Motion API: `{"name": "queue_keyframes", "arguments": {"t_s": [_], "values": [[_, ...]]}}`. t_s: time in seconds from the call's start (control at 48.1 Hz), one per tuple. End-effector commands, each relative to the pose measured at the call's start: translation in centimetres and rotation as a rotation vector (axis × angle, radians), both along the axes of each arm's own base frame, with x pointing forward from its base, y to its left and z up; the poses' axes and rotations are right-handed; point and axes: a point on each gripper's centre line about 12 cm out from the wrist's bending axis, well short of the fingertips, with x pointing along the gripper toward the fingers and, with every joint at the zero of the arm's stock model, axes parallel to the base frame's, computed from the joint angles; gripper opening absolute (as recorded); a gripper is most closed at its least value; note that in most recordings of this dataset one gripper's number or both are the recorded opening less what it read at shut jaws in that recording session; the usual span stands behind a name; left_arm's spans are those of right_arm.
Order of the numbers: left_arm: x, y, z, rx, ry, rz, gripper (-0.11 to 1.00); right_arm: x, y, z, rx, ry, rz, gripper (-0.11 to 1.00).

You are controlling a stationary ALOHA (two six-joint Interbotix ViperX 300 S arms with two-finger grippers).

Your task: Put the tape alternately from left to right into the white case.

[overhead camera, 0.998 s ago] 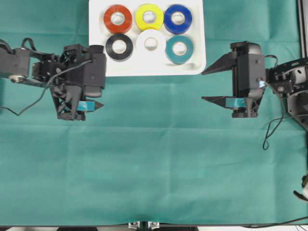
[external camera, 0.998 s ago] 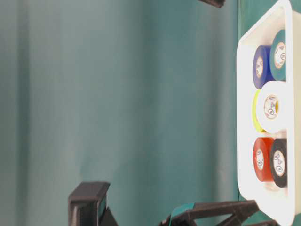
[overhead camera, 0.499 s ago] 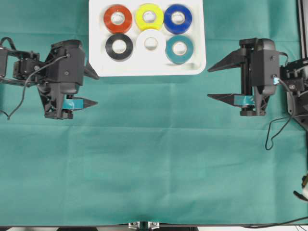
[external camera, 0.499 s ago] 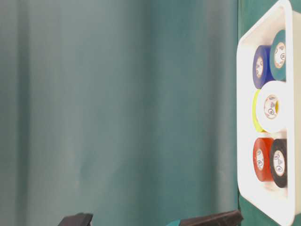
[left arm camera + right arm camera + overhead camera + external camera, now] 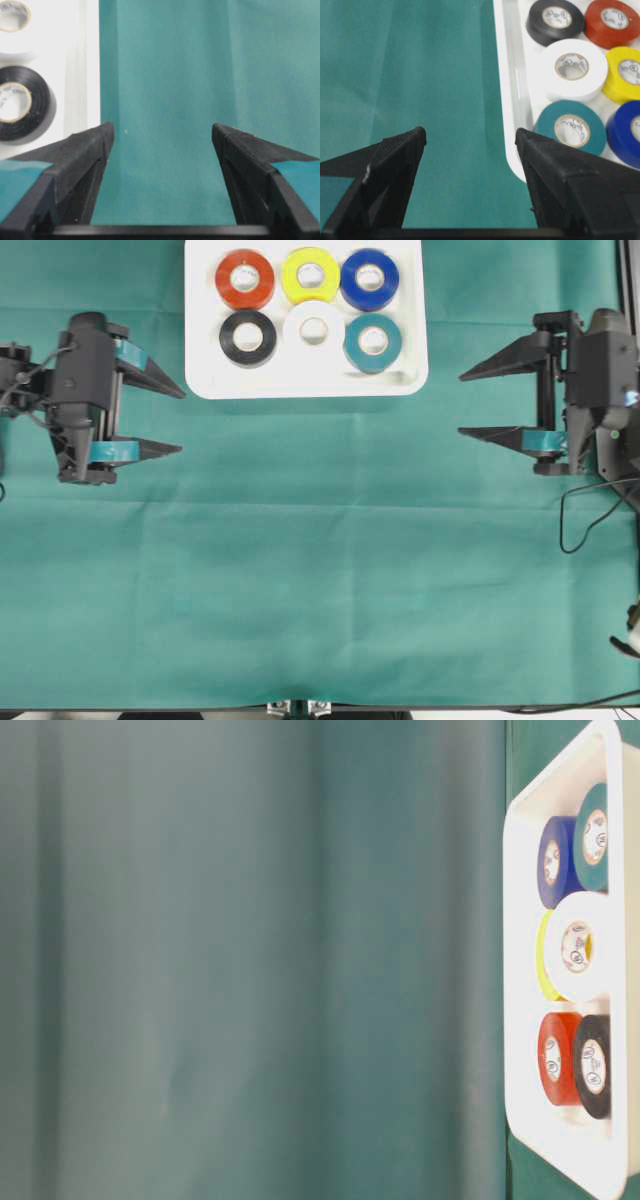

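Tape first: all six rolls sit inside the case (image 5: pixel 305 383), none on the cloth (image 5: pixel 320 570). Start at the near edge of the overhead view and you've got bare green cloth, creased but carrying no rolls. Move up and your two arms face each other across the middle. Your left gripper (image 5: pixel 180 421) is out at the left, jaws spread wide, nothing between them, tips pointing toward the centre; its upper tip lies just beside the case's left edge without touching it. Your right gripper (image 5: pixel 462 403) is at the far right, jaws likewise spread wide and empty, well apart from the case. Each has a strip of teal tape on a finger.

From your left wrist view the gripper (image 5: pixel 162 131) frames plain cloth, with the black roll (image 5: pixel 20 102) and the case wall off to the left. From your right wrist view the gripper (image 5: pixel 470 136) frames cloth too, with the case corner just past the right tip.

Farther up, the case holds two rows of three. Near row: black roll (image 5: pixel 248 337), white roll (image 5: pixel 314 330), teal roll (image 5: pixel 373 341). Far row: red roll (image 5: pixel 245 279), yellow roll (image 5: pixel 310 275), blue roll (image 5: pixel 370 278). All lie flat, packed close, neighbours touching or nearly so. The table-level view shows the same six in the case (image 5: pixel 520 970), and neither gripper.
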Motion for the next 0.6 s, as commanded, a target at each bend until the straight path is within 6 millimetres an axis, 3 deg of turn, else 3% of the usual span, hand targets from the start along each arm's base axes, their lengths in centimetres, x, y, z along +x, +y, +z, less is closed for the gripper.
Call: {"name": "queue_keyframes", "arguments": {"t_s": [0.0,0.582], "values": [[-0.3,0.0,1.1,-0.003,-0.061,0.002,0.92,-0.2,0.1,0.8,0.010,-0.047,0.011,0.79],[-1.4,0.3,0.8,-0.004,-0.074,0.014,0.92,-3.0,-0.1,1.0,0.011,-0.136,0.004,0.78]]}}
